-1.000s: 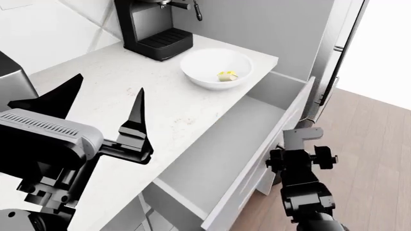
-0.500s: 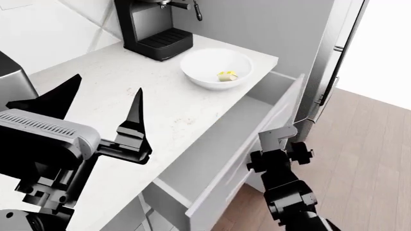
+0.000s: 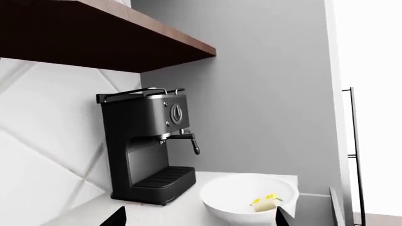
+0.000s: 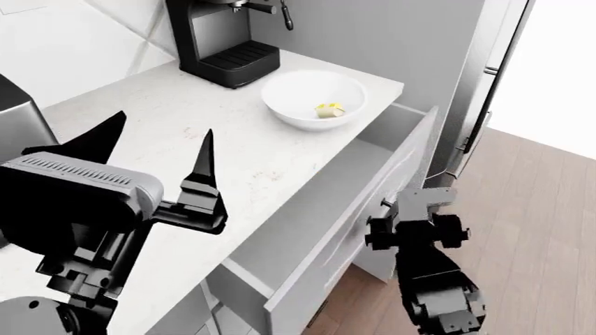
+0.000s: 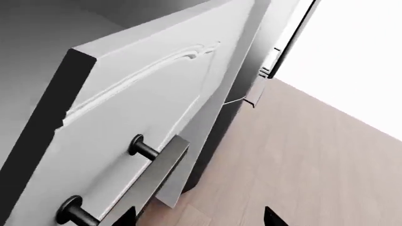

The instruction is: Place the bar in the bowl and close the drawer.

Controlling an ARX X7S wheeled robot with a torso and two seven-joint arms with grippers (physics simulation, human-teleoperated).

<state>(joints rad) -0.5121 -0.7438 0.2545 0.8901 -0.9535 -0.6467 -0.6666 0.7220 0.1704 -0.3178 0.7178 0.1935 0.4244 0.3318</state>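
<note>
The white bowl point(image 4: 308, 94) stands on the counter near the coffee machine, and the small pale yellow bar point(image 4: 329, 109) lies inside it. In the left wrist view the bowl point(image 3: 242, 200) and the bar point(image 3: 265, 203) lie just ahead of my left gripper point(image 3: 201, 221), which is open and empty. From the head view, that left gripper point(image 4: 160, 131) hovers over the counter's middle. The drawer point(image 4: 308, 209) stands partly open, its grey inside bare. My right gripper point(image 5: 199, 220) is open next to the drawer front point(image 5: 144, 103), close to its bar handle point(image 5: 157, 169) and holding nothing. It shows at the drawer's outer face point(image 4: 412, 207).
A black coffee machine point(image 4: 223, 35) stands at the counter's back. The white marbled counter point(image 4: 139, 105) runs left of the drawer. A tall grey fridge with a handle point(image 4: 479, 77) stands right of the drawer, above the wooden floor point(image 4: 531, 230).
The drawer front has slid inward, so the drawer is less open than a second ago. My right arm followed it in, then eased back slightly. The left gripper shifted a little.
</note>
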